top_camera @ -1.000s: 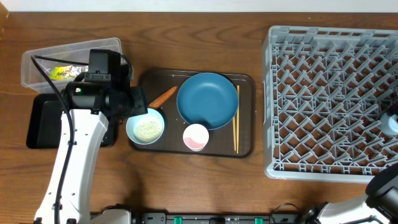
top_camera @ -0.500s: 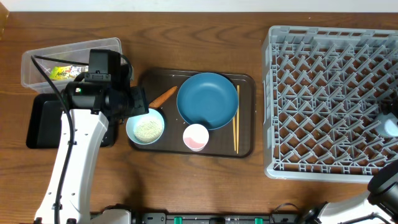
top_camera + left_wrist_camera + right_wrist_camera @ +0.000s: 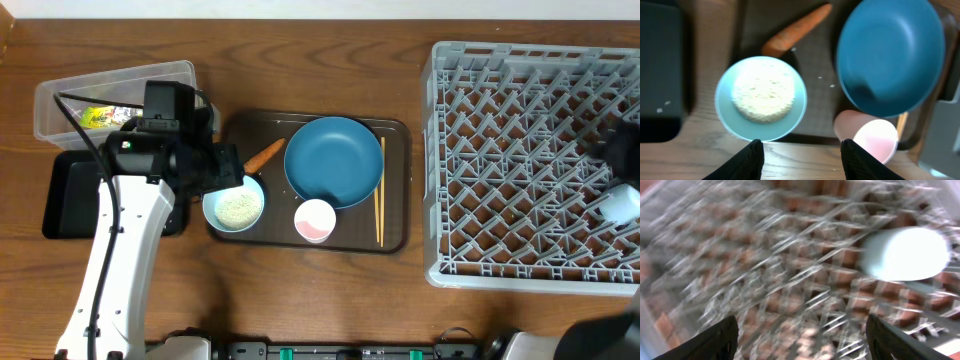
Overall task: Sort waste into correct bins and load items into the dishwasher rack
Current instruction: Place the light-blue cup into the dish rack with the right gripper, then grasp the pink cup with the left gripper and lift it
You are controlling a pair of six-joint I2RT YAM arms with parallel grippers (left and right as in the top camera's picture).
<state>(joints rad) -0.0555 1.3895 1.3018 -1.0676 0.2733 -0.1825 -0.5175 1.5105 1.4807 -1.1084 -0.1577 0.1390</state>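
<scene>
my left gripper [image 3: 801,145], jaws partly apart and empty, hovers over the small teal bowl [image 3: 761,97] at the brown tray's [image 3: 397,150] near-left corner; the carrot piece [image 3: 792,31] lies just beyond, long axis slanting far-right, nearest this arm.

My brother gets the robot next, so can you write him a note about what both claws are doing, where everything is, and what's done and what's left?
Left claw: open, empty, hovering by the bowl of rice.
Right claw: open, empty, above the rack.
Done: light-blue cup lies in the rack; wrapper is in the clear tub.
Left: carrot and rice to bin; bowl, blue dish, pink cup and chopsticks to rack. All sit on the brown tray.
Black tray lies beside the tub.
</scene>
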